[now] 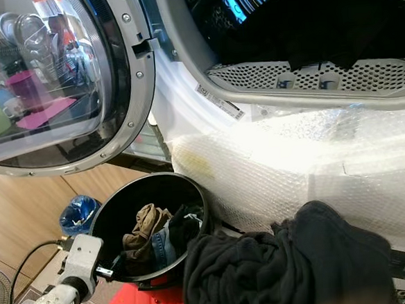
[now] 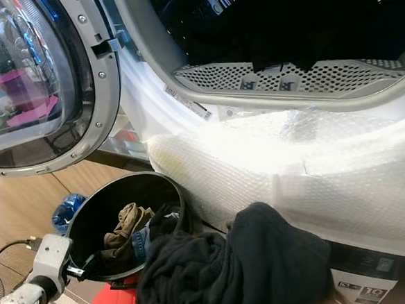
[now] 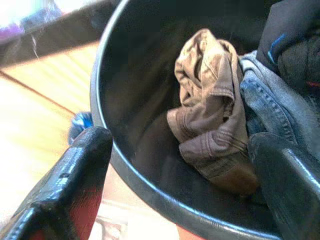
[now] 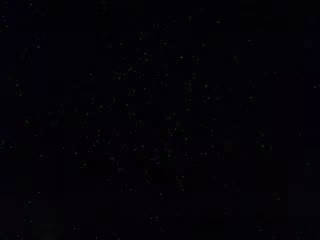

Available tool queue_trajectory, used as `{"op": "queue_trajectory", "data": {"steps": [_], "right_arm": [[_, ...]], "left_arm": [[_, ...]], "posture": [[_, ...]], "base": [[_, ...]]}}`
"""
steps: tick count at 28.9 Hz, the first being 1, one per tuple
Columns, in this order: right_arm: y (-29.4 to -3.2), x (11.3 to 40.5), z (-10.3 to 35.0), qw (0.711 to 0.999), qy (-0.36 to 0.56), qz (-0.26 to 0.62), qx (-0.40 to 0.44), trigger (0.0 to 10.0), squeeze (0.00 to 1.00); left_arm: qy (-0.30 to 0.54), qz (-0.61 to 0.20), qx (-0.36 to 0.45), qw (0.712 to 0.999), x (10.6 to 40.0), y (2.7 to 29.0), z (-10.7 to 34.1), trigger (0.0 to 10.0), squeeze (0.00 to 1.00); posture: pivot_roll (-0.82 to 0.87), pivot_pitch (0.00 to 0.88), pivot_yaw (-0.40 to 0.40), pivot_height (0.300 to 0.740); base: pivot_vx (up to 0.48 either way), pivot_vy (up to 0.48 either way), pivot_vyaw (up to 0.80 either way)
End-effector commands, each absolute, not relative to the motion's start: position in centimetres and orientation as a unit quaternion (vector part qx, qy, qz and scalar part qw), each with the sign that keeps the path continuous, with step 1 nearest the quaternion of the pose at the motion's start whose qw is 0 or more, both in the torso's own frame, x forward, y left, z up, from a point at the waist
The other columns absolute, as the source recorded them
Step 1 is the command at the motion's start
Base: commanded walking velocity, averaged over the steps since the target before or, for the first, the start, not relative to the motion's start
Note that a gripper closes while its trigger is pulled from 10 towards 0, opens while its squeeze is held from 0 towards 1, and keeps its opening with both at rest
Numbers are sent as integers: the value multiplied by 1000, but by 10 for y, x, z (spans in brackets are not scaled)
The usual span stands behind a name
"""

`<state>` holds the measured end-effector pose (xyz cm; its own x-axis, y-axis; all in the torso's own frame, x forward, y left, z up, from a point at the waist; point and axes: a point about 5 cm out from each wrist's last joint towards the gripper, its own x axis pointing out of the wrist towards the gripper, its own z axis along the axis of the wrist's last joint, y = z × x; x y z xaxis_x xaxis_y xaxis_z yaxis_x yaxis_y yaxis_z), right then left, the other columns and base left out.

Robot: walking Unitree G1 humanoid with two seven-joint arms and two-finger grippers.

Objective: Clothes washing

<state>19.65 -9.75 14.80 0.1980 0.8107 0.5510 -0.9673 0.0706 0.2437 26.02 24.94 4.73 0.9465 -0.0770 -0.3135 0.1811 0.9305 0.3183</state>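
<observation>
Currently, left pincer (image 3: 175,165) open, one finger outside and one inside the rim of the black bucket (image 1: 116,214) holding a tan garment (image 3: 212,110) and jeans (image 3: 280,105). Black clothing bundle (image 1: 280,265) sits below the open washer drum (image 1: 309,82). Right pincer state: cannot tell.

The washing machine (image 1: 272,154) stood with its round glass door (image 1: 52,86) swung wide open toward nine o'clock, its white front wrapped in bubble film. Dark clothes (image 1: 319,32) lay inside the drum at twelve o'clock. Below, at seven o'clock, a black round basket (image 1: 123,206) tilted toward the machine and held a crumpled tan garment (image 3: 210,105) beside blue denim (image 3: 280,110). A bulky black garment (image 1: 280,265) bunched at six o'clock, in front of the basket's rim.
</observation>
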Motion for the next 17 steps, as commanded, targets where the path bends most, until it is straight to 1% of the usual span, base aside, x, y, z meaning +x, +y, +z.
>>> {"op": "queue_trajectory", "data": {"steps": [1, 2, 5, 6, 8, 9, 11, 12, 13, 14, 17], "right_arm": [[-86, 199, 182, 688, -188, 645, 275, 0, 0], [-85, 200, 186, 685, -192, 647, 273, 0, 0], [-77, 215, 213, 670, -229, 658, 256, 0, 0], [-72, 223, 227, 660, -240, 662, 261, 0, 0], [-69, 232, 241, 651, -250, 661, 277, 0, 0], [-69, 232, 241, 651, -250, 661, 277, 0, 0], [-66, 247, 264, 633, -268, 665, 292, 0, 0], [-66, 249, 270, 626, -275, 668, 294, 0, 0], [-66, 249, 270, 626, -275, 668, 294, 0, 0], [-66, 255, 283, 613, -283, 677, 294, 0, 0], [-65, 264, 301, 599, -286, 689, 290, 0, 0]], "left_arm": [[182, -71, 195, 961, 252, 253, 31, 10000, 0], [180, -72, 196, 961, 252, 253, 30, 10000, 0], [186, -80, 197, 959, 252, 248, 24, 10000, 0], [187, -82, 194, 960, 252, 246, 22, 10000, 0], [186, -84, 192, 960, 252, 243, 19, 10000, 0], [186, -84, 192, 960, 252, 243, 19, 10000, 0], [186, -85, 187, 961, 250, 240, 15, 10000, 0], [187, -84, 185, 961, 249, 239, 14, 10000, 0], [187, -84, 185, 961, 249, 239, 14, 10000, 0], [187, -83, 181, 962, 247, 238, 11, 10000, 0], [186, -82, 179, 962, 245, 236, 8, 10000, 0]], "posture": [[27, 59, 169, 740], [27, 59, 169, 740], [17, 49, 159, 740], [15, 46, 156, 740], [19, 44, 147, 740], [19, 44, 147, 740], [31, 40, 131, 740], [35, 41, 125, 740], [35, 41, 125, 740], [40, 41, 117, 740], [44, 46, 108, 740]], "base": [[0, 0, 0], [0, 0, 0], [0, 0, 0], [0, 0, 0], [0, 0, 0], [0, 0, 0], [0, 0, 0], [0, 0, 0], [0, 0, 0], [0, 0, 0], [0, 0, 0]]}}
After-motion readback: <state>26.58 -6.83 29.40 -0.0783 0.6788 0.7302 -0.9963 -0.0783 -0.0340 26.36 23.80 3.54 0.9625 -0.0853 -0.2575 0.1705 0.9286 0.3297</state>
